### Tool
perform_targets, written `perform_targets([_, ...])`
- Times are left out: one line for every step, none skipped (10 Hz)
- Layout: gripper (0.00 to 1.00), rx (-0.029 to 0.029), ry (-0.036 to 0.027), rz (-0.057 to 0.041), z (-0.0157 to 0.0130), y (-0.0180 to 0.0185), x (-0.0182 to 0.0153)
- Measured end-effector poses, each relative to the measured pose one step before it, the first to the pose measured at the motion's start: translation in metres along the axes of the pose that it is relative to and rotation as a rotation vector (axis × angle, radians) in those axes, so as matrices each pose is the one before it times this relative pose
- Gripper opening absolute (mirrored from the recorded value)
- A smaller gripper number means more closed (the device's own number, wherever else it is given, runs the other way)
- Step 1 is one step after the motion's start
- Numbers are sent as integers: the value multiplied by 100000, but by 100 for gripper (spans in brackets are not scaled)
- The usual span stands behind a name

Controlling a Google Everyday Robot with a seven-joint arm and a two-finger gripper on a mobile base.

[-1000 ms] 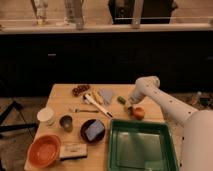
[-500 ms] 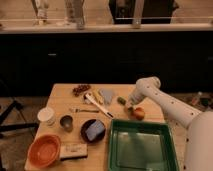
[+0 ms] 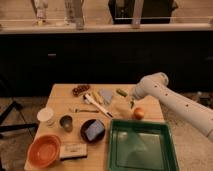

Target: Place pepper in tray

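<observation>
My gripper (image 3: 132, 101) hangs from the white arm that reaches in from the right, over the far right part of the wooden table. A slim dark green shape at its tip looks like the pepper (image 3: 132, 105); I cannot tell whether it is held or lies on the table. The green tray (image 3: 115, 150) lies at the front right of the table, below and a little right of the gripper, with nothing in it.
An orange ball (image 3: 138, 113) sits between the gripper and the tray's far rim. The olive-green end of the pepper sticks out left of the gripper. Utensils (image 3: 95, 102), a black bowl (image 3: 93, 130), a metal cup (image 3: 66, 122), a white cup (image 3: 46, 116), an orange bowl (image 3: 44, 151) fill the left.
The gripper has moved up, away from the orange ball; I cannot tell whether the pepper moved with it. Everything else on the table stays where it was.
</observation>
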Motion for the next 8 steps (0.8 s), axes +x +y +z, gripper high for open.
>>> perform_targets([0, -622, -2145, -5117, -1123, 489, -858])
perform_targets([0, -3082, -533, -6849, -730, 518, -450])
perform_targets([0, -3556, 34, -6437, -388, 621, -177])
perform_targets([0, -4314, 337, -5717, -64, 868, 51])
perform_targets([0, -5209, 382, -9046, -227, 1159, -134])
perform_targets([0, -5217, 768, -9210, -147, 1349, -136])
perform_targets([0, -4651, 1118, -7328, -265, 1227, -121])
perform_targets([0, -3485, 956, -4823, -132, 935, -133])
